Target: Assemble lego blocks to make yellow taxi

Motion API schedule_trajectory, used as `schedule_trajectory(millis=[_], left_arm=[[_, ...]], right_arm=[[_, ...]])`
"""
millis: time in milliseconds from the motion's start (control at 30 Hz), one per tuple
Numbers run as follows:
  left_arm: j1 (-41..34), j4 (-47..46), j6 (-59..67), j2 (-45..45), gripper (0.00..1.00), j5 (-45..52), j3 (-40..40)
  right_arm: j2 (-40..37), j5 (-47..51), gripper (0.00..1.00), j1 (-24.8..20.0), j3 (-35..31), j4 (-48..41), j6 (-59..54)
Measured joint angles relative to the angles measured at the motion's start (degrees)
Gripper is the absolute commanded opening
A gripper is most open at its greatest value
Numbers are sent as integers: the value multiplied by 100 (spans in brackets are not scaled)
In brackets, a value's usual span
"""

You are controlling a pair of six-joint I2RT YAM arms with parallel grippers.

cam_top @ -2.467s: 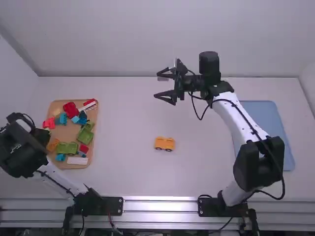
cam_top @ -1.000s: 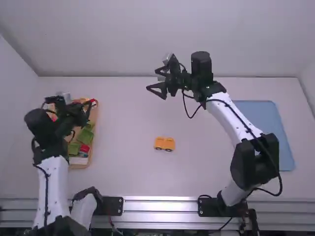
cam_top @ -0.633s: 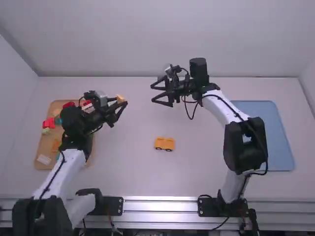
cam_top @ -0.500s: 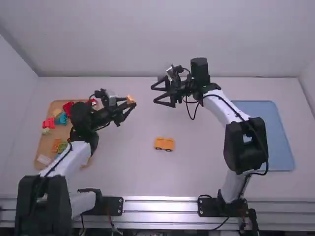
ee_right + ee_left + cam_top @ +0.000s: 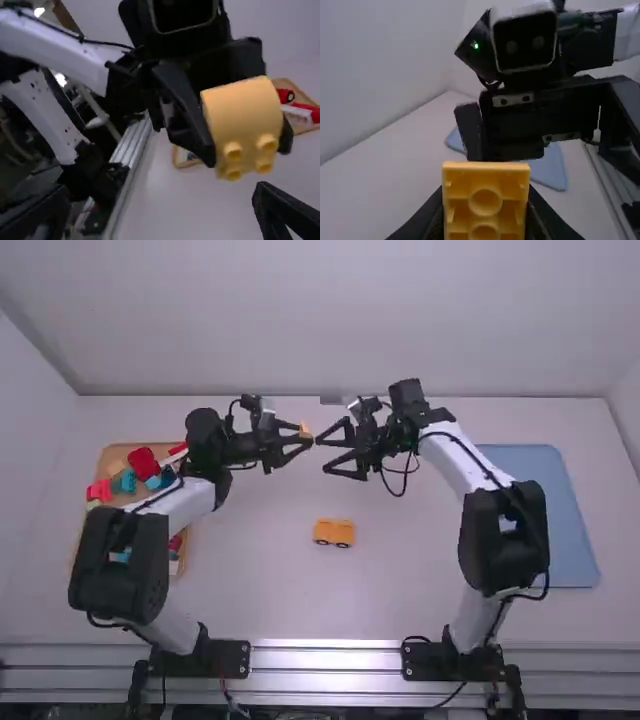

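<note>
Your left tool (image 5: pixel 308 436) is clamped on the yellow block (image 5: pixel 305 429), beyond the wheeled yellow piece (image 5: pixel 334 532) and slightly left of it; in its own wrist view, the block hides part of the fingers and runs off the bottom edge, so you can't see its far end. The right tool's nearer finger is blurred at the edge of its wrist view. The left arm covers part of the wooden tray (image 5: pixel 118 453) of blocks, left of the wheeled piece. You see the block with a smooth, rounded face, four round studs on another, and a hollow side with two ring-shaped tubes. The wheeled piece is a plain yellow body with dark wheels, on the surface (image 5: pixel 400 585). The block's studs face the right wrist camera; you can't be sure which way its long axis runs. The wheeled piece lies lengthwise left to right, its wheels towards the arm bases; you can't tell front from back. Your right tool (image 5: pixel 322 455) is beyond it too, spread wide and empty.
</note>
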Motion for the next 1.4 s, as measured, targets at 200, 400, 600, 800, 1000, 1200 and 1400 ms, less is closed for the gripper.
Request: schedule_trajectory(millis=[200, 400, 600, 800, 1000, 1200, 1400], left_arm=[[-264, -13, 0, 48, 2, 439, 11], [-398, -33, 26, 48, 2, 549, -17], [-396, -4, 221, 48, 2, 588, -22], [-396, 7, 286, 48, 2, 566, -22], [-396, 389, 234, 48, 2, 575, -22], [-396, 745, 26, 50, 2, 555, -22], [-396, 874, -133, 50, 2, 498, -22]], right_arm=[[-350, 457, 86, -13, 4, 979, 2], [-352, 651, 70, 120, 4, 1003, 125], [-352, 765, 51, 205, 4, 977, 240], [-352, 717, 45, 190, 4, 988, 240], [-352, 472, 45, 164, 4, 1204, 223], [-352, 275, 47, 155, 4, 1486, 245], [-352, 229, 48, 157, 2, 2055, 619]])
